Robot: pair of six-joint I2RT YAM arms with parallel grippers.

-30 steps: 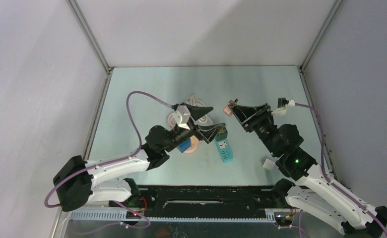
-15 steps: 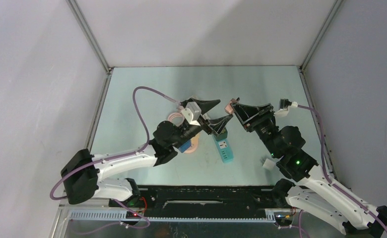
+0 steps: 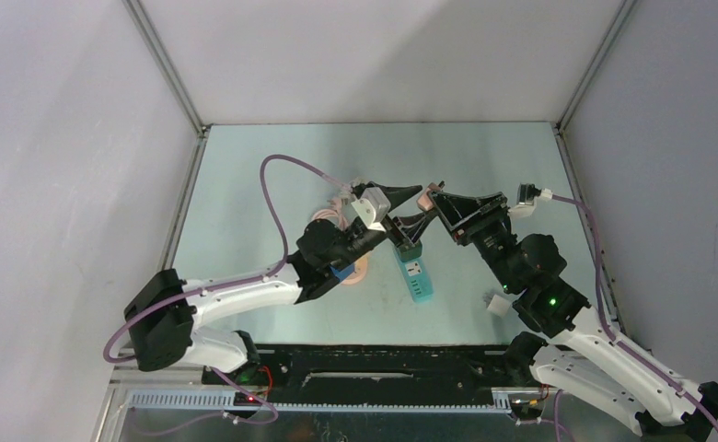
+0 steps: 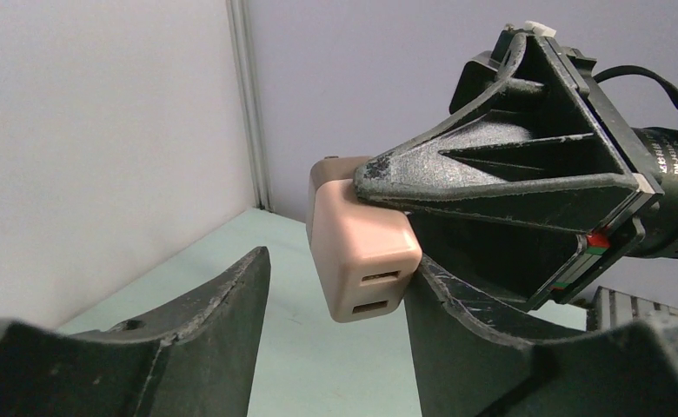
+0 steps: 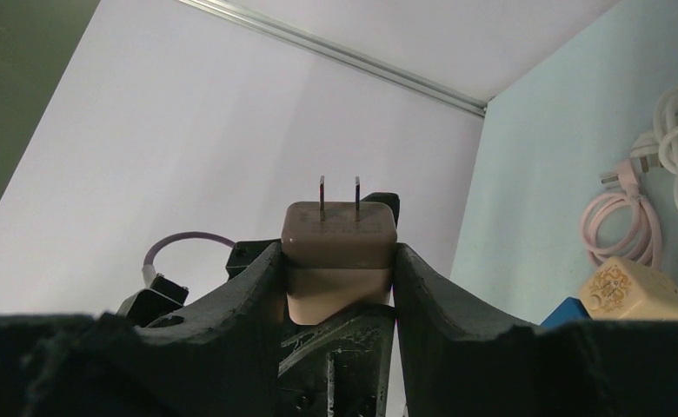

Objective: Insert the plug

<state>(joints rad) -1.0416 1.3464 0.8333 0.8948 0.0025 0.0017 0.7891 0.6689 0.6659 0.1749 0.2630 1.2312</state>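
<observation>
**Item: plug** [image 4: 363, 261]. Pink, blocky, two flat prongs. It is held off the table between the two arms, above the far end of the power strip [image 3: 416, 273].

**Holder: right gripper** [image 5: 337, 256]. It is clamped on the plug's two side faces. The prongs stick out past the fingertips, away from the wrist (clear in the right wrist view).

**Second party: left gripper** [image 4: 335, 276]. Its jaws are partly apart and straddle the same plug. One finger sits at or against the plug's edge beside the right gripper's finger. The other stands off with a plain gap, so there is no grip yet.

**Orientation.** The plug's face with the two slots is turned toward the left wrist camera. Seen from above, the two grippers meet tip to tip over the plug.

**Target: power strip.** It lies flat on the table, its long axis running away from the bases. It is below the plug and nearer the bases, just under the left gripper.

**Judgement.** This looks like a hand-over. The next move depends on the plug lying squarely between the left jaws. The prongs must then tip downward toward the strip, and the left arm is the nearer one.
</observation>
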